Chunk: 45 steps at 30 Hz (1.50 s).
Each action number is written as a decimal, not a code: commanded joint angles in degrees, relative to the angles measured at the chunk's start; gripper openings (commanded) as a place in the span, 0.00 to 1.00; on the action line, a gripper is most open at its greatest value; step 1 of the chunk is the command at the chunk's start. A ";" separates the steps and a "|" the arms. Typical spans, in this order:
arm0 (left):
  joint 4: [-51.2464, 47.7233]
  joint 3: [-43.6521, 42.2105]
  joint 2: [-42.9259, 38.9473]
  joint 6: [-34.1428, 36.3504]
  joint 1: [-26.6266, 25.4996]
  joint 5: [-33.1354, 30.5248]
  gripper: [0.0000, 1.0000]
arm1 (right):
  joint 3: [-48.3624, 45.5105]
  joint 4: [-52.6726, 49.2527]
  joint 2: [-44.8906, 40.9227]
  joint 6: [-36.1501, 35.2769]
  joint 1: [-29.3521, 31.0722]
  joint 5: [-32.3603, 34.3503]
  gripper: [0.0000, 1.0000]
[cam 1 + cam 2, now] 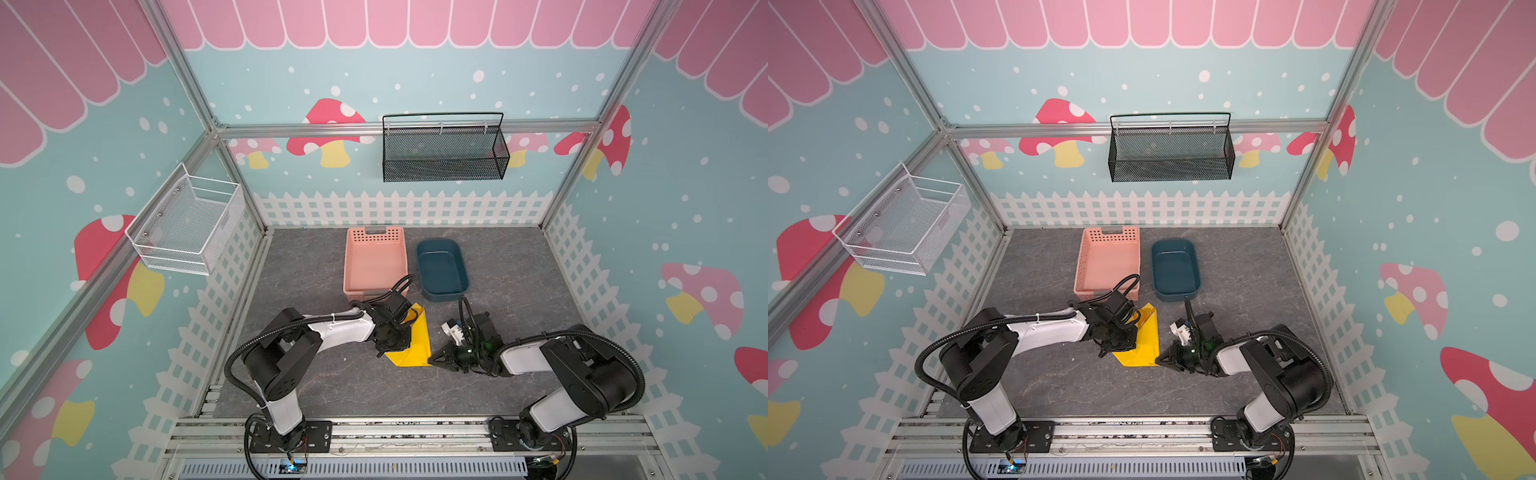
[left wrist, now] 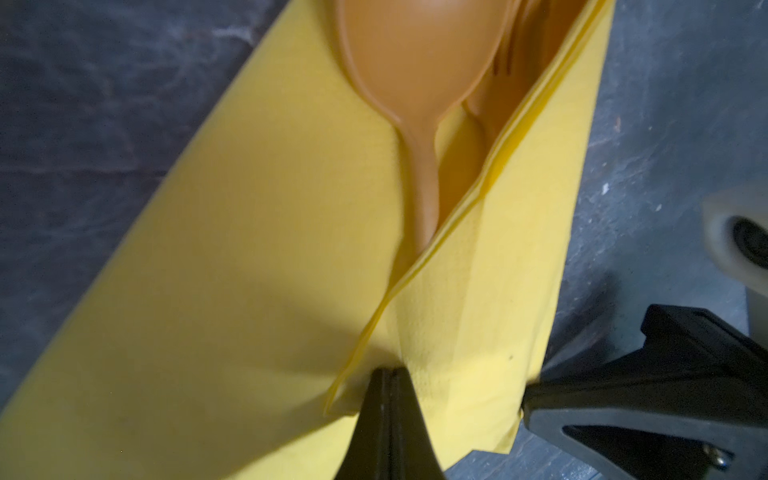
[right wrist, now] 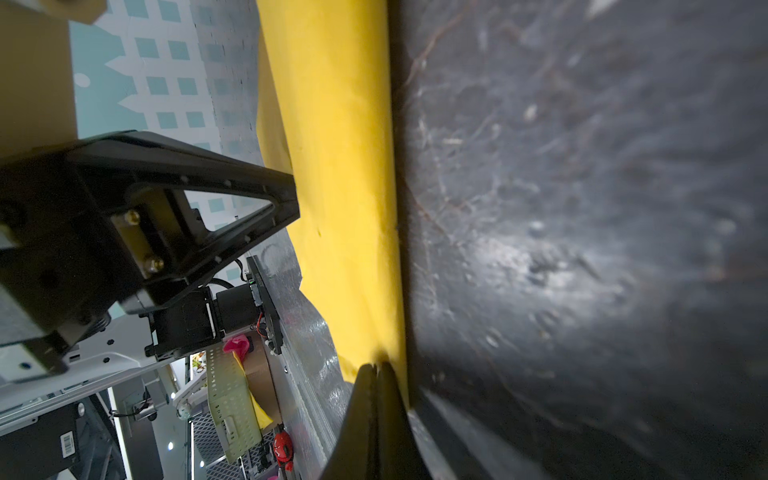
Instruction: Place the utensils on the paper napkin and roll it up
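Folded paper napkin (image 1: 417, 345) on the grey worktop (image 1: 316, 270), on the robot's side of the pink basket (image 1: 374, 262) and close to that basket's right-hand near corner. Its long axis runs away from the basket. One flap is turned over along the side, forming a pocket.

The left wrist view shows the spoon (image 2: 415, 62) inside this pocket. The bowl and upper handle are exposed, and the lower handle passes under the flap edge. The fork (image 2: 509, 79) lies just beside the spoon, largely hidden by it and by the flap.

The left fingers (image 2: 376, 415) are pressed together with no gap, their tips resting on the napkin at the flap's edge, at the end farther from the basket. Whether any paper is pinched between them cannot be told.

The right fingers (image 3: 361, 407) are likewise fully closed. Their tips touch the napkin's outer corner at the end away from the basket, where the paper meets the worktop.

A blue tray (image 1: 442, 270) stands just to the right of the basket.
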 commanded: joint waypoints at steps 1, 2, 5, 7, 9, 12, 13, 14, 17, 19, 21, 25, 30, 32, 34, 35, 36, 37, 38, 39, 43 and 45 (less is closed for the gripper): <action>-1.92 -2.28 -0.11 0.97 0.59 -1.13 0.00 | 0.33 -2.59 -3.73 0.10 0.19 1.25 0.00; -1.87 -2.55 -0.24 0.95 0.59 -1.13 0.00 | 0.93 -3.39 -4.83 -0.13 0.14 1.72 0.00; -1.90 -3.24 -0.85 1.32 0.92 -1.13 0.00 | 2.36 -4.94 -6.63 -0.58 0.21 2.59 0.00; -1.89 -3.52 -1.20 1.64 1.07 -1.13 0.00 | 3.29 -5.34 -6.65 -0.91 0.17 2.68 0.00; -1.86 -3.86 -1.32 2.00 1.29 -1.13 0.00 | 4.11 -6.02 -6.04 -1.38 0.14 2.67 0.00; -1.85 -4.26 -1.56 2.64 1.81 -0.91 0.00 | 4.63 -6.27 -4.94 -1.74 0.22 2.75 0.00; -1.86 -4.30 -1.55 3.00 1.91 -0.73 0.00 | 4.74 -6.31 -4.70 -1.82 0.17 2.76 0.00; -1.88 -4.32 -1.56 3.26 2.08 -0.64 0.00 | 4.89 -6.28 -4.21 -1.91 0.21 2.60 0.00; -1.91 -4.41 -1.56 3.89 2.56 -0.27 0.00 | 5.94 -6.17 -2.46 -2.91 0.17 1.42 0.00; -1.91 -4.33 -1.44 4.22 2.76 0.06 0.00 | 6.67 -6.06 -0.92 -3.37 0.19 0.72 0.00; -1.87 -4.25 -1.30 4.51 2.79 0.32 0.00 | 7.58 -5.78 0.45 -3.82 0.17 0.06 0.00; -1.85 -4.22 -1.03 4.72 2.82 0.54 0.00 | 8.65 -5.36 3.19 -4.68 0.20 0.11 0.00; -1.94 -4.06 -0.95 4.89 2.87 0.45 0.00 | 8.17 -5.90 6.44 -5.21 0.16 2.39 0.00; -2.03 -3.98 -0.78 4.98 2.87 0.46 0.00 | 8.19 -7.47 7.64 -5.99 0.19 3.50 0.00; -2.12 -3.93 -0.69 4.98 2.87 0.54 0.00 | 8.25 -8.77 7.85 -6.48 0.19 4.31 0.00; -2.13 -3.89 -0.68 5.10 2.87 0.51 0.00 | 8.24 -8.98 7.38 -6.50 0.20 4.56 0.00; -2.21 -3.91 -0.68 5.13 2.87 0.54 0.00 | 8.32 -9.07 6.71 -6.46 0.20 4.70 0.00; -2.18 -3.93 -0.68 5.13 2.88 0.54 0.00 | 8.62 -9.29 5.82 -6.45 0.12 4.94 0.00; -2.20 -3.85 -0.62 5.16 2.84 0.63 0.00 | 9.05 -9.50 5.01 -6.50 0.14 5.13 0.00; -2.29 -3.86 -0.60 5.24 2.87 0.63 0.00 | 9.43 -9.60 4.28 -6.50 0.14 5.12 0.00; -2.29 -3.62 -0.49 5.57 2.87 0.72 0.00 | 11.28 -9.60 2.52 -6.54 -0.16 5.25 0.00; -2.30 -3.49 -0.26 5.79 2.87 0.96 0.00 | 12.22 -9.59 2.55 -6.83 -0.34 5.31 0.00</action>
